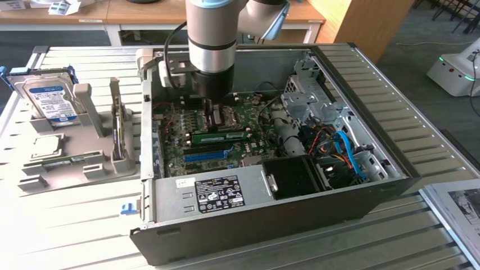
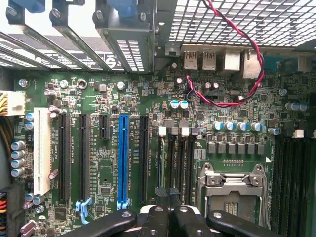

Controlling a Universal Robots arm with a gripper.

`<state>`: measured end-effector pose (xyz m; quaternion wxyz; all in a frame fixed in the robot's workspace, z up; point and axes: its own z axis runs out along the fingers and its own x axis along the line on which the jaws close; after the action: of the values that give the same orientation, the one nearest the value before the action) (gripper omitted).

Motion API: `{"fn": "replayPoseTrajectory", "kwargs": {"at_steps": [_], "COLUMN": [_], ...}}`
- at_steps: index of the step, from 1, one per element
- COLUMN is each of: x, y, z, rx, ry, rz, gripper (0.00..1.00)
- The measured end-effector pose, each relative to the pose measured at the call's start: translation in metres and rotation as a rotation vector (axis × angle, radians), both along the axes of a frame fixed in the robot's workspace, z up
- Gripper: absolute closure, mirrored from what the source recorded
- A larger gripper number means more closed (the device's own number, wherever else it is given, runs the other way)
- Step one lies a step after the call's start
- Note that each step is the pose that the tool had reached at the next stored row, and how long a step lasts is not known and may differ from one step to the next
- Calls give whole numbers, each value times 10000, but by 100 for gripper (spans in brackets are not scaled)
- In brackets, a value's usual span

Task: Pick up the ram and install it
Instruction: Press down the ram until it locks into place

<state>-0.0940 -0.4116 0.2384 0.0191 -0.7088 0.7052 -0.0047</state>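
The robot arm reaches down into an open computer case (image 1: 360,101). Its gripper (image 1: 212,114) hangs over the motherboard (image 2: 148,163) with fingers drawn tight together. A green ram (image 1: 221,135) stick lies seated on the board just below it.

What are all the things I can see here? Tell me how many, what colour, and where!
Open black metal computer case: one, black, on the slatted table.
Green motherboard: one, green, inside the case.
Long blue plastic slot: one, blue, on the motherboard.
Green ram stick: one, green, seated on the motherboard.
Silver hard drive with blue label: one, standing in the grey holder at the exterior view's left.
Grey plastic holder: one, grey, beside the case.
End effector: one, black, shut, above the motherboard.
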Motion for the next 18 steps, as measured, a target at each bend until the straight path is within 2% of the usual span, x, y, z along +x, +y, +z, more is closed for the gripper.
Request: {"fn": "replayPoseTrajectory", "kwargs": {"at_steps": [18], "x": [-2], "y": [0], "z": [-67], "rx": [-1], "ry": [0], "rz": [0], "gripper": [90]}}
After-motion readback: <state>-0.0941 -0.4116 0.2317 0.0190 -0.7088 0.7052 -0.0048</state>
